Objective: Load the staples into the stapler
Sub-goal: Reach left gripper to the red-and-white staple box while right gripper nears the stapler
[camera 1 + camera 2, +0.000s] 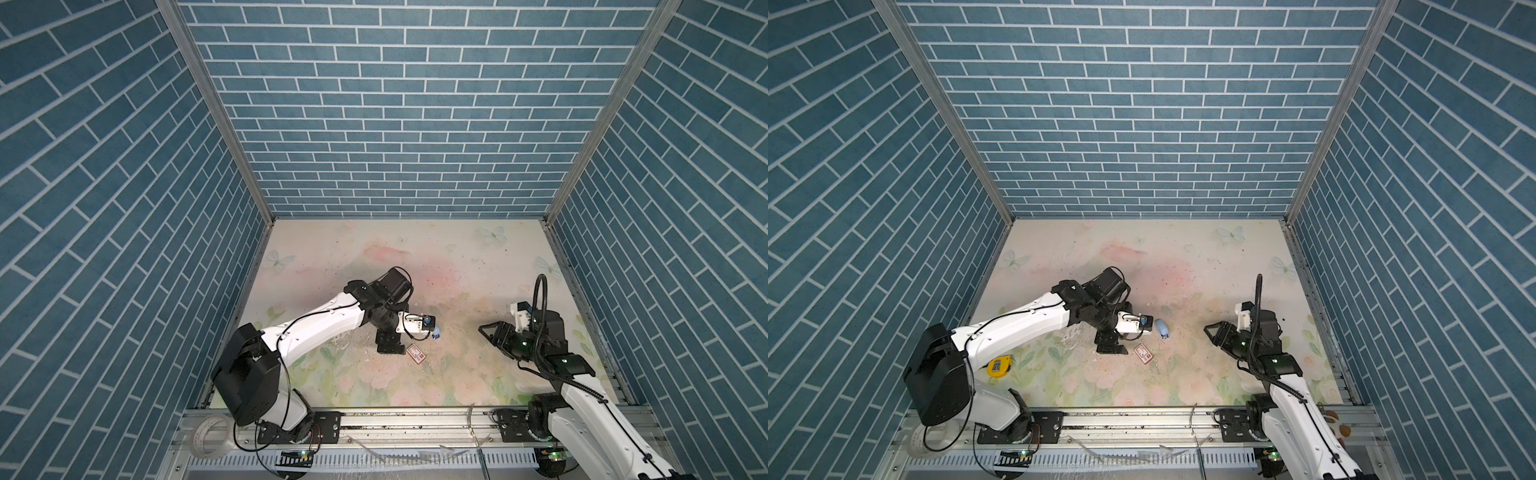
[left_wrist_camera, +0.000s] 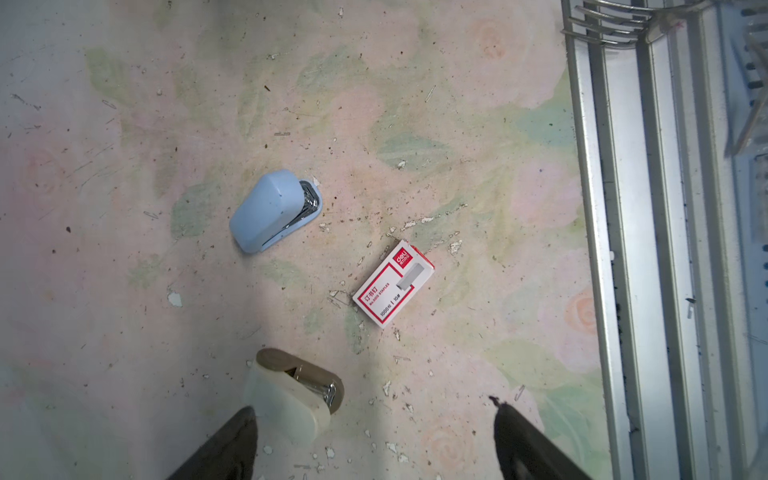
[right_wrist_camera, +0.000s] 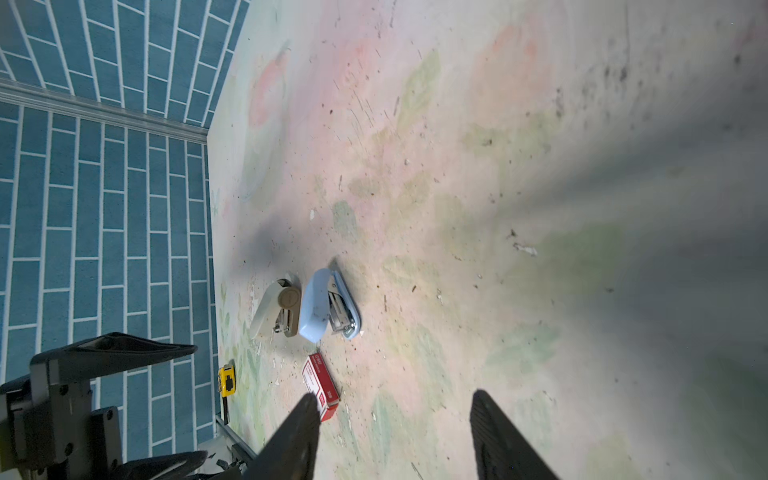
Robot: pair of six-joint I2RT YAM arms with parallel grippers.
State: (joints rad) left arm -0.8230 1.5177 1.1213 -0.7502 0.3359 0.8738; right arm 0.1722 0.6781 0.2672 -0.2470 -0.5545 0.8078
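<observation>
Jaws parted on the left gripper (image 2: pixel 372 405), cream stapler (image 2: pixel 291 399) lying between them beside one finger, blue stapler (image 2: pixel 266 212) just right. No loose staples in sight, presumably inside the red-and-white box (image 2: pixel 392 282) nearby. Right gripper (image 3: pixel 394 394), fingers also apart and empty, hangs well off right, so the left arm is nearer.

Blue stapler (image 2: pixel 268 212) matt plastic; box (image 2: pixel 392 284) printed cardboard

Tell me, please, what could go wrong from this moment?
1. The cream stapler and the blue stapler lie close together; the open left gripper near the cream one may bump either.
2. The staple box looks closed; opening it could make the small box slide.
</observation>
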